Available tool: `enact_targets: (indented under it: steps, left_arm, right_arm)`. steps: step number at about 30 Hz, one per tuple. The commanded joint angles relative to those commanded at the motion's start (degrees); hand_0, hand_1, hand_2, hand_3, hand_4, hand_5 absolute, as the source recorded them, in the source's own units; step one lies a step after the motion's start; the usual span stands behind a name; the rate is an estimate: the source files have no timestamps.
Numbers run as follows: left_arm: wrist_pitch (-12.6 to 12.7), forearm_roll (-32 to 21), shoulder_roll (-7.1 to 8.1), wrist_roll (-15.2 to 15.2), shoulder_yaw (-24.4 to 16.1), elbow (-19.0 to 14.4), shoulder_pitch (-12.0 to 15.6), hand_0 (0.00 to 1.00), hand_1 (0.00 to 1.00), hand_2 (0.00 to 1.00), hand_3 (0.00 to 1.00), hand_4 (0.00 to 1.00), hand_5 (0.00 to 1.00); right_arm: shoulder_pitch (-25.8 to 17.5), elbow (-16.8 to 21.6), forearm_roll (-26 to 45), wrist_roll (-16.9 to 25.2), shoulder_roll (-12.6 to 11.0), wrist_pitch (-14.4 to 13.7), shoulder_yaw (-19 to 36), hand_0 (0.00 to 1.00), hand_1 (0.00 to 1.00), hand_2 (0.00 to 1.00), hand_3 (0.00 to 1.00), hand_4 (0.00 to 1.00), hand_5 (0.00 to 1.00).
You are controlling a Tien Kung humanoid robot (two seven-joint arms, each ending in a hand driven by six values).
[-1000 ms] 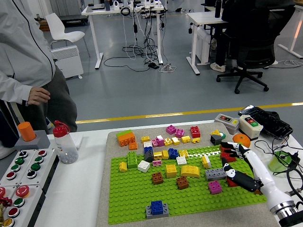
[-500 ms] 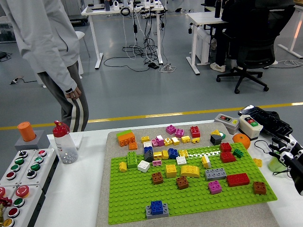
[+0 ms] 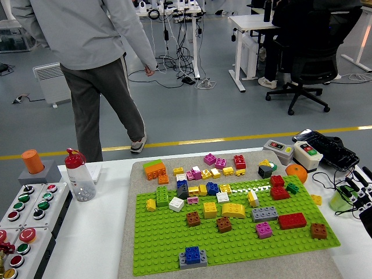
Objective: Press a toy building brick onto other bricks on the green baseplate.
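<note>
1. The robot's right hand (image 3: pixel 359 189) peeks in at the right edge of the frame, a bit below the middle. Its fingers are spread out and it holds nothing.
2. The left hand does not show.
3. The green baseplate (image 3: pixel 232 244) lies flat in the lower middle of the frame, on a grey mat (image 3: pixel 139 174).
4. A long red brick (image 3: pixel 292 220) sits on the baseplate near its right side. The hand is well apart from it.
5. A grey brick (image 3: pixel 264 213) sits just left of the red one, and a pink brick (image 3: pixel 264 230) is below the grey one.
6. A brown brick (image 3: pixel 318 231) sits near the baseplate's lower right corner.
7. A blue brick on a grey one (image 3: pixel 192 256) stands near the bottom edge of the baseplate.
8. An orange ball (image 3: pixel 296 172) rests on the table above the right end of the baseplate.
9. A clear bottle with a red cap (image 3: pixel 77 175) stands at the left, next to a box of red and green buttons (image 3: pixel 23 203).
10. A person in a grey top (image 3: pixel 87 52) is on the floor beyond the table in the upper left, with their back to the table.
</note>
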Motion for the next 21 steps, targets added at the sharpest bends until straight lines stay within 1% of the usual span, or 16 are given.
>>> enact_targets:
  steps: [4,7,11,12,21]
  left_arm:
    - [0.0,0.0,-0.01,0.0,0.0,0.0,0.0,0.659,0.684,0.678,0.58,0.294,0.998]
    - [0.0,0.0,-0.01,0.0,0.0,0.0,0.0,0.66,0.684,0.678,0.58,0.296,0.998]
    - [0.0,0.0,-0.03,0.0,0.0,0.0,0.0,0.66,0.684,0.678,0.58,0.296,0.998]
    - [0.0,0.0,-0.03,0.0,0.0,0.0,0.0,0.659,0.684,0.678,0.581,0.296,0.998]
    - [0.0,0.0,-0.05,0.0,0.0,0.0,0.0,0.659,0.684,0.678,0.58,0.296,0.998]
  right_arm:
    - [0.0,0.0,6.2,-0.1,0.0,-0.1,0.1,0.757,0.752,0.759,0.742,0.511,0.436]
    - [0.0,0.0,9.4,-0.1,0.0,-0.1,0.1,0.755,0.75,0.757,0.737,0.508,0.448]
    - [-0.1,0.0,11.1,-0.2,0.0,-0.2,0.2,0.755,0.75,0.757,0.737,0.508,0.448]
    - [-0.1,0.0,11.2,-0.2,0.0,-0.2,0.2,0.751,0.743,0.754,0.725,0.509,0.449]
    - [-0.2,-0.1,11.6,-0.2,0.0,-0.6,0.2,0.745,0.739,0.748,0.719,0.507,0.451]
